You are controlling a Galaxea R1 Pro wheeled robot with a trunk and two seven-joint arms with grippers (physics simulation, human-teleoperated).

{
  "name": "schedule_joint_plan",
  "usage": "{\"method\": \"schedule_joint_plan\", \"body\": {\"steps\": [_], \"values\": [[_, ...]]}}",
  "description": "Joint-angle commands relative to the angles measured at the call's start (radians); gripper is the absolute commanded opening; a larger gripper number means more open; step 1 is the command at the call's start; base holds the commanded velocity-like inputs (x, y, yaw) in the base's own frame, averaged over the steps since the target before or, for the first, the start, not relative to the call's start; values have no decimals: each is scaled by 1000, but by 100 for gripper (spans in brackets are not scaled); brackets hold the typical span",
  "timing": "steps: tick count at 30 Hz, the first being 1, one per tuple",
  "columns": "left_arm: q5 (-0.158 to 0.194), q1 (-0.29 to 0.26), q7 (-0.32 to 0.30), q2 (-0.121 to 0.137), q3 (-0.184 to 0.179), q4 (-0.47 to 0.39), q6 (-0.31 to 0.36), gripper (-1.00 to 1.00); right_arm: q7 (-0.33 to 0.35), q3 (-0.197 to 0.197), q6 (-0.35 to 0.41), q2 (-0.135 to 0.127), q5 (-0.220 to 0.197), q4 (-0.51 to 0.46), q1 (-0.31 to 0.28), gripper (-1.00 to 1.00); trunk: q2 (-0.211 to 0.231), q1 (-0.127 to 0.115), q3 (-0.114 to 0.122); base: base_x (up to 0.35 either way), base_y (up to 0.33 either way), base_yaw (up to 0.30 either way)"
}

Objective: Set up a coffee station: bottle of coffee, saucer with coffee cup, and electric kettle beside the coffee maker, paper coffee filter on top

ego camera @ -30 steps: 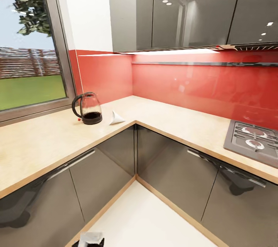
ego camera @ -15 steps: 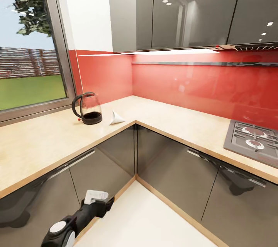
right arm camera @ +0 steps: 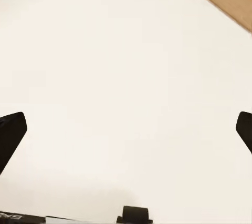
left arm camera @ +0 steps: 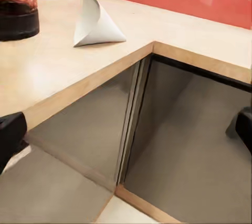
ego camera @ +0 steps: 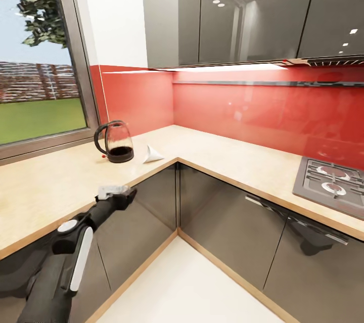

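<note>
A simulated kitchen corner with an L-shaped, light wood bench (ego camera: 222,158) over glossy grey cabinet fronts (ego camera: 222,232), a red backsplash and a window on the left. The robot's left arm reaches up from the near left, its left claw (ego camera: 115,192) level with the bench's front edge and pointing toward the corner. In the left wrist view its two black fingers (left arm camera: 10,134) sit at opposite edges of the picture, wide apart and holding nothing. The right claw (right arm camera: 126,129) hangs over pale floor, its fingers likewise spread and empty.

On the bench, far left by the window, stands the electric kettle (ego camera: 117,142), upright. Just to its right, close to it though I cannot tell if they touch, lies the paper coffee filter (ego camera: 151,154), a white cone tipped on its side near the inner corner.

The step in hand looks like a reach for the filter. To do it well, the claw should rise clear above the bench edge, approach the cone from its open side, and close gently on one thin wall so the paper is not crushed or pushed away, while keeping off the kettle.

The kettle's clear body holds a dark liquid low down, filling roughly its bottom third. The filter cone looks empty.
</note>
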Motion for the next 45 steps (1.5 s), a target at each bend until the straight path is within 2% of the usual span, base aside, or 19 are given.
{"method": "schedule_joint_plan", "body": {"steps": [1, 3, 4, 5, 9, 12, 13, 16, 17, 18, 19, 23, 32, 45], "values": [[1, -3, -6, -1, 11, -1, 6, 100, 15, -1, -13, -1, 2, 1, -1, 100, -1, 0, -1, 0, 0, 0], [0, -8, -5, 0, 30, 1, 5, 100, 37, -1, -43, -3, 3, 1, 2, 100, -1, 0, -1, 0, 0, 0], [0, -11, -7, 1, 60, 4, 4, 100, 52, 1, -160, -4, 8, 0, 15, 100, -1, 0, -1, 0, 0, 0], [0, -11, -7, 2, 65, 4, 4, 100, 55, 2, -189, -3, 9, -2, 17, 100, -1, 0, -1, 0, 0, 0], [0, -12, -9, 3, 70, 4, 5, 100, 57, 15, -203, 26, 24, -44, 18, 100, -1, 0, -1, 0, 0, 0], [0, -12, -10, 3, 70, 4, 5, 100, 58, 26, -149, 34, 45, -105, 18, 100, -1, 0, -1, 0, 0, 0], [0, -12, -11, 3, 71, 4, 6, 100, 59, 31, -61, 37, 57, -156, 17, 100, -1, 0, -1, 0, 0, 0], [0, -12, -12, 3, 71, 4, 5, 100, 61, 35, 121, 38, 67, -248, 17, 100, -1, 0, -1, 0, 0, 0], [0, -12, -12, 7, 72, 4, 5, 100, 62, 35, 224, 40, 70, -317, 18, 100, -1, 0, -1, 0, 0, 0], [0, -12, -13, 10, 72, 5, 4, 100, 63, 36, 284, 41, 73, -362, 19, 100, -1, 0, -1, 0, 0, 0], [0, -12, -13, 13, 72, 5, 4, 100, 63, 36, 314, 41, 74, -389, 19, 100, -1, 0, -1, 0, 0, 0], [0, -12, -14, 18, 74, 6, 3, 100, 66, 36, 314, 40, 76, -403, 20, 100, -1, 0, -1, 1, 0, 0], [1, -12, -14, 31, 73, 5, 3, 100, 116, 36, 287, 38, 78, -346, 20, 100, -1, 0, -1, 140, 0, 0], [1, -12, -19, 34, 73, 3, 3, 100, 120, 36, 286, 37, 79, -329, 20, 100, -1, 0, -1, 147, 0, 0]]}}
